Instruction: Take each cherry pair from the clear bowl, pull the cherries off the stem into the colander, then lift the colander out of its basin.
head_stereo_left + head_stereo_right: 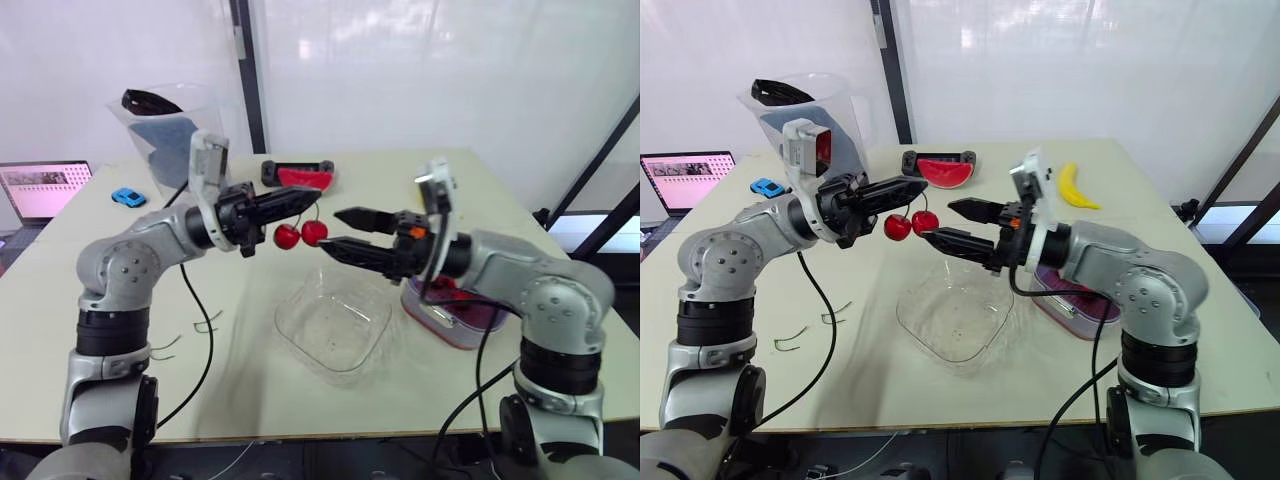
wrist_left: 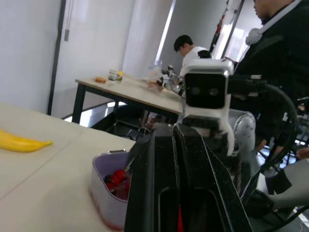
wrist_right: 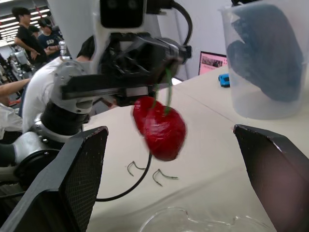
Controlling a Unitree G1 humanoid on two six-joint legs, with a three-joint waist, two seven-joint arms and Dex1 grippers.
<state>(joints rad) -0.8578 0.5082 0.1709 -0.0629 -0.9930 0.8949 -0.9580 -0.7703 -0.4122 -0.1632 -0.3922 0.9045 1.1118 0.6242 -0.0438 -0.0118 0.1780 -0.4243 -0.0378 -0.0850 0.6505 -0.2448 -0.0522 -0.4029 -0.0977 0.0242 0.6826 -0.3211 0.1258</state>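
Dangling below the left fingers (image 1: 290,202) (pinched): cherry pair (image 1: 288,236).

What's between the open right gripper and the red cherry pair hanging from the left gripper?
Nothing: bare air separates the right gripper from the red cherry pair in the left eye view.

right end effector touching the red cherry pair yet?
Apart. The right wrist view shows the red cherry pair hanging between the right end effector's open black fingers, with a wide gap on each side.
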